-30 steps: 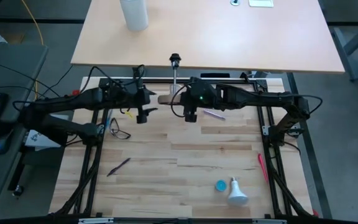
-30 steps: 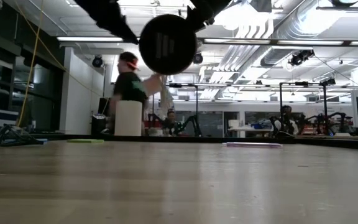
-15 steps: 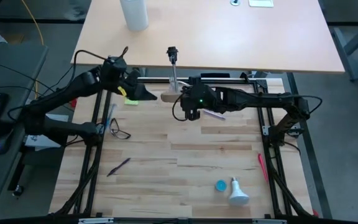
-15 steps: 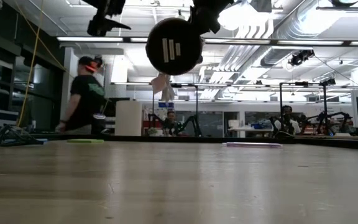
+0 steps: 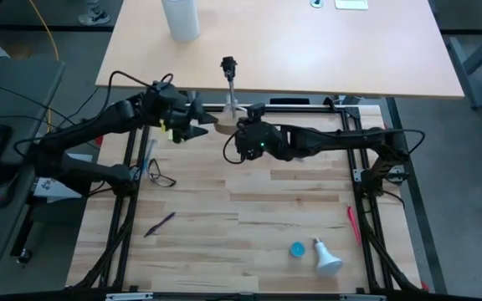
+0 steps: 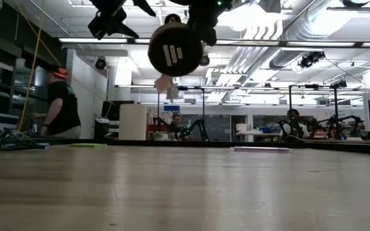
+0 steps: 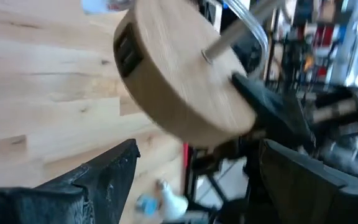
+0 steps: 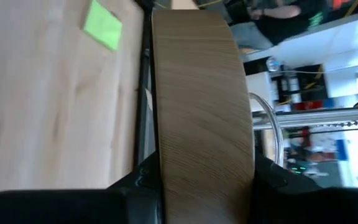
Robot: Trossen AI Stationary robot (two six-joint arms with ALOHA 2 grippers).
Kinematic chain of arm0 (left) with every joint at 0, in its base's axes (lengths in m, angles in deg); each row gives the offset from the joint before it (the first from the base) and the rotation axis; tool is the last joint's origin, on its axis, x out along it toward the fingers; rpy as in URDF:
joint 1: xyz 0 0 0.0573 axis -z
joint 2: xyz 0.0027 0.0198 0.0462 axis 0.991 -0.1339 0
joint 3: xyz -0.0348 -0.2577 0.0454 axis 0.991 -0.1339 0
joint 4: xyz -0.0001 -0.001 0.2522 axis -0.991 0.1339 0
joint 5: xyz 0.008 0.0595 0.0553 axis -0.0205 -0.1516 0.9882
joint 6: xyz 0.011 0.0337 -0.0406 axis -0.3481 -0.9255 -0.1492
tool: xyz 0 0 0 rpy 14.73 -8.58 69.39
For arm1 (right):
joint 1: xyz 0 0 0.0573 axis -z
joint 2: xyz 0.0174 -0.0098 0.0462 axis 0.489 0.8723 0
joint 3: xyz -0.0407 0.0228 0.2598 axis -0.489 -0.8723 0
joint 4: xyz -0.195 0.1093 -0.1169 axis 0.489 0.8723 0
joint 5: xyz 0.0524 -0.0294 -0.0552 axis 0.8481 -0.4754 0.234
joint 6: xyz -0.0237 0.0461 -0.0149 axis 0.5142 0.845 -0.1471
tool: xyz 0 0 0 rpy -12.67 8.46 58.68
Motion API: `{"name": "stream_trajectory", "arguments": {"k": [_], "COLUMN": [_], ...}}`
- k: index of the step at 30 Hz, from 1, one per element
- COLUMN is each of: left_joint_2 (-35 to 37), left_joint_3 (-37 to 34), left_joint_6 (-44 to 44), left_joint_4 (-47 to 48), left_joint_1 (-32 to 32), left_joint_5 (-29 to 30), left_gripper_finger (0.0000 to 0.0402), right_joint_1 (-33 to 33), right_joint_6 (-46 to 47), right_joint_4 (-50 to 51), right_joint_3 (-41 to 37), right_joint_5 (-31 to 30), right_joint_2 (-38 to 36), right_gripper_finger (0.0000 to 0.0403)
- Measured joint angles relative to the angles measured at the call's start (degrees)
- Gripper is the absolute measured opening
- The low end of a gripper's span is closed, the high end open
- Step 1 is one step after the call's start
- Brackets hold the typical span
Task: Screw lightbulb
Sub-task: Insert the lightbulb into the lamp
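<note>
Right pincer (image 5: 239, 127) clamps the round wooden lamp base (image 8: 201, 106) aloft at the counter's far edge, left pincer (image 5: 201, 119) spread empty beside it; the left pincer taking hold of the lamp base from the right likely follows.

Lighting and picture quality: bright, even overhead light.
Ceiling strip lights (image 6: 281, 43) are glaring in the low view, leaving the wooden disc base (image 6: 175, 50) dark in silhouette; the left wrist view is smearing with motion blur, and shadows on the table (image 5: 224, 242) are staying faint.

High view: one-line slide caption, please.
Right gripper holds the wooden lamp base aloft, left gripper open beside it, lightbulb lying untouched on the table.
</note>
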Motion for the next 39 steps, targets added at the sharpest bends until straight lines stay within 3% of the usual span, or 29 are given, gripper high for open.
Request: {"name": "stream_trajectory", "arguments": {"k": [12,29,34,39], "left_joint_2": [-3.7,-4.9,-5.0,-5.3], "left_joint_3": [0.0,0.0,0.0,0.0], "left_joint_6": [11.2,10.8,10.8,11.9], "left_joint_4": [-11.4,-14.3,-14.2,-15.3], "left_joint_1": [1.3,1.3,1.4,1.3], "left_joint_5": [10.4,15.1,16.1,17.5], "left_gripper_finger": [0.0315,0.0309,0.0262,0.0161], "right_joint_1": [0.1,0.1,0.1,0.1], "right_joint_6": [-5.8,-6.3,-6.5,-8.9], "right_joint_4": [-8.6,-11.3,-12.6,-15.4], "right_joint_3": [0.0,0.0,0.0,0.0], "right_joint_5": [-5.6,-6.3,-6.4,-7.4], "right_joint_2": [0.2,0.2,0.2,0.2], "right_gripper_finger": [0.0117,0.0117,0.0117,0.0117]}}
